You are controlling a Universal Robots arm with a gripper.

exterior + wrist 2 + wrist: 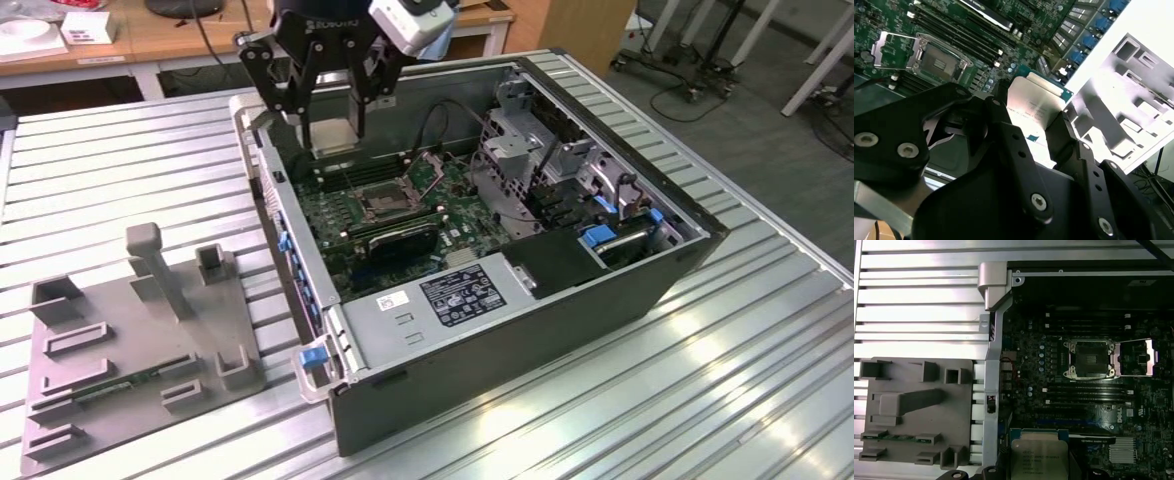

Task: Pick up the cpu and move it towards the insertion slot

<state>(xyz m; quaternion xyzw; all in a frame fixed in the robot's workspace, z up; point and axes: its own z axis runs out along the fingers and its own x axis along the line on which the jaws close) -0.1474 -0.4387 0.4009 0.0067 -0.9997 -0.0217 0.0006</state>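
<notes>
Hanging over the open computer case (627,300), the gripper (331,135) has its black fingers (1019,150) closed on the cpu (332,133), which is held clear of the motherboard (340,215) with its pale metal face showing in both wrist views (1031,107) (1039,460). In the exterior view the chip sits above the case's far corner, near the wall on that view's left, while the insertion slot (378,200) lies lower on the board, apart from the chip and not yet under it. The first wrist view shows the slot (1090,359) with its silver frame and its load plate swung open beside it, the dark centre bare. The grey plastic tray (127,340) rests on the slatted metal table (747,400), well apart from the case, with a narrow green circuit strip (896,437) in one of its recesses. The chip looks light, thin and rigid, with a smooth metal lid that would probably slide under a loose grip; its underside, hidden here, is likely delicate, so holding it by two opposite edges seems the sound choice. The fingers appear to press on opposite edges, though the linkage hides the contact itself.
</notes>
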